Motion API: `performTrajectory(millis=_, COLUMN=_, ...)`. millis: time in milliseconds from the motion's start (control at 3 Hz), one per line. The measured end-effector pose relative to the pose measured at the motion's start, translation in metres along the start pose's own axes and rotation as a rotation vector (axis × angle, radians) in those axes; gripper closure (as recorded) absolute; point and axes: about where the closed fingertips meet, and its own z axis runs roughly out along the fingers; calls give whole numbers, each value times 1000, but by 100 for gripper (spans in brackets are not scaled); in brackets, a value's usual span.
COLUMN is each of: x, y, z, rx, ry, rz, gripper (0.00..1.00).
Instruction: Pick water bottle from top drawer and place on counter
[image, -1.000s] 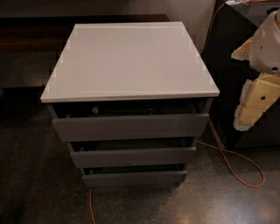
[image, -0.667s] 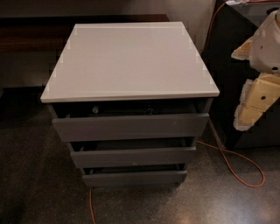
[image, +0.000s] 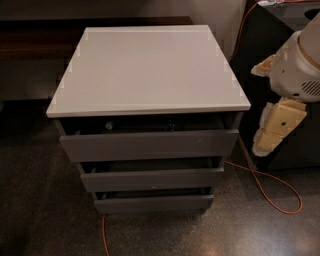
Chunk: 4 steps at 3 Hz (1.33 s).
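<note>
My gripper (image: 272, 131) hangs right of counter (image: 150, 70), just below slab level, apart from cabinet side. Open or closed: open. Top drawer (image: 150, 145) sits directly under counter, pulled out a little, with dark gap along its top edge. Small pale spot in that gap, toward counter's left side, but can't tell if it's water bottle. Middle drawer (image: 152, 179) and bottom drawer (image: 155, 202) lower under counter, both slightly ajar. Orange cable (image: 265, 192) on floor right of counter, below my gripper.
</note>
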Motion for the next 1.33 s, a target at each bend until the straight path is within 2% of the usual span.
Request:
performTrajectory(millis=667, x=-6, y=25, z=64, rx=-37, ry=-87, rz=-72, gripper=0)
performTrajectory(millis=1000, x=-11, y=33, z=98, rx=-21, ry=-173, rz=-141, gripper=0)
performTrajectory(millis=1333, x=-26, y=36, z=148, rx=14, ry=-221, rz=-191, gripper=0)
